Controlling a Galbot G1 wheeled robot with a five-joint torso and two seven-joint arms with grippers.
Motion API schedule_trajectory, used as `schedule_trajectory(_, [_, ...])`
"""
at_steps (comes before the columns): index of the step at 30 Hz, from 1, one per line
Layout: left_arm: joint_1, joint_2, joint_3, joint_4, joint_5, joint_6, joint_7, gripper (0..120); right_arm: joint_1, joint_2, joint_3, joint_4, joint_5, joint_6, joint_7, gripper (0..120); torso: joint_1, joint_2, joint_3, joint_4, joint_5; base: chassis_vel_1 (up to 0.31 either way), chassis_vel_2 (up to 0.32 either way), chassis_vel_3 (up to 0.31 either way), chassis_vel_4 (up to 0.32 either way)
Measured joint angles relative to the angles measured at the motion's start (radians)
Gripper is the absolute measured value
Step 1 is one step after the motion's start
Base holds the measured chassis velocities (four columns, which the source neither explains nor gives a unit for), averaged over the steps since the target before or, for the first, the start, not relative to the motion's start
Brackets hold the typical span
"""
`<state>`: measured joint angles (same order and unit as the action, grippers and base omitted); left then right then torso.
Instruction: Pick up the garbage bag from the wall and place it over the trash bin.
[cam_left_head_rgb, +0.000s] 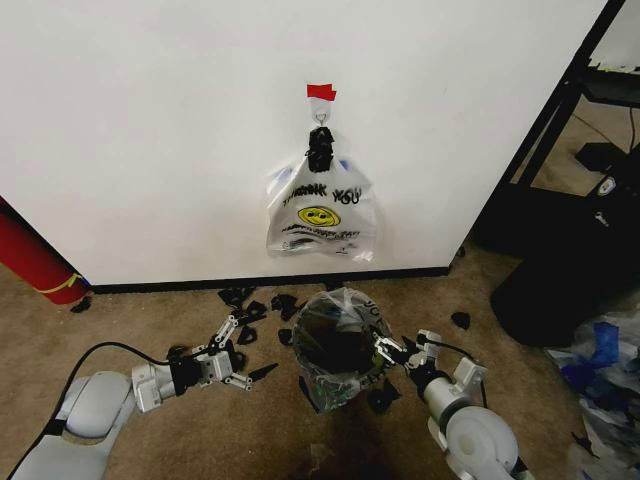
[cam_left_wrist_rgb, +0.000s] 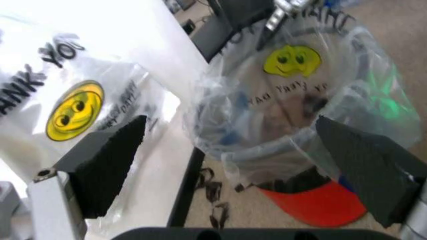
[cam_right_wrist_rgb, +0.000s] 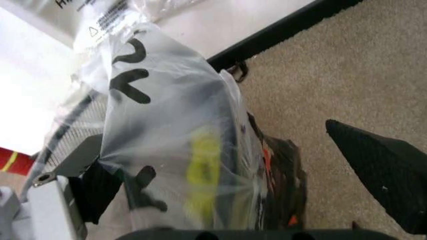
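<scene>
The garbage bag (cam_left_head_rgb: 347, 303) is see-through crinkly plastic draped over the rim of the small round black trash bin (cam_left_head_rgb: 330, 352), which stands on the carpet below the wall (cam_left_head_rgb: 150, 130). In the left wrist view the garbage bag (cam_left_wrist_rgb: 300, 100) lines the trash bin (cam_left_wrist_rgb: 267, 150), and a red base (cam_left_wrist_rgb: 320, 207) shows. My left gripper (cam_left_head_rgb: 240, 352) stands open left of the bin, apart from it. At the bin's right rim my right gripper (cam_left_head_rgb: 392, 352) is open, with the bag's film (cam_right_wrist_rgb: 173, 115) lying against one finger (cam_right_wrist_rgb: 100, 187).
A see-through smiley bag (cam_left_head_rgb: 320, 210) hangs from a hook (cam_left_head_rgb: 321, 115) under red tape (cam_left_head_rgb: 321, 92). Black scraps (cam_left_head_rgb: 250, 305) litter the carpet by the baseboard. A red cylinder (cam_left_head_rgb: 30, 255) leans at left. A black bulk (cam_left_head_rgb: 560, 290) and loose plastic (cam_left_head_rgb: 600, 370) sit at right.
</scene>
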<state>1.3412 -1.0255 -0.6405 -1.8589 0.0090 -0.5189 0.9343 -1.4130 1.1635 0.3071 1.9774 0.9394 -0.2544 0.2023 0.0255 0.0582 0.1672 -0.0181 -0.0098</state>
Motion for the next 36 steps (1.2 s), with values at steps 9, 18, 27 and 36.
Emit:
schedule_trajectory(9, [-0.01, -0.005, 0.13, -0.005, -0.204, 0.063, -0.285, 100, -0.003, -0.014, 0.017, -0.055, -0.04, 0.0, -0.067, 100, 0.0, 0.0, 0.0, -0.0002, 0.0, 0.0, 0.0, 0.0, 0.0])
schedule_trajectory(18, [-0.038, -0.019, 0.295, -0.038, -0.377, 0.12, -0.486, 100, 0.023, 0.004, 0.015, -0.023, 0.066, -0.007, 0.016, 100, 0.0, 0.0, 0.0, 0.0001, 0.0001, 0.0, 0.0, 0.0, 0.0])
schedule_trajectory(27, [-0.122, -0.045, 0.398, 0.009, -0.281, 0.142, -0.497, 100, 0.043, 0.005, -0.013, -0.025, 0.063, -0.042, 0.047, 100, 0.0, 0.0, 0.0, -0.0001, -0.0001, 0.0, 0.0, 0.0, 0.0])
schedule_trajectory(36, [-0.399, 0.017, 0.575, 0.174, -0.23, 0.103, -0.372, 100, 0.061, -0.007, -0.024, -0.039, 0.061, -0.061, 0.033, 100, 0.0, 0.0, 0.0, -0.0001, -0.0001, 0.0, 0.0, 0.0, 0.0])
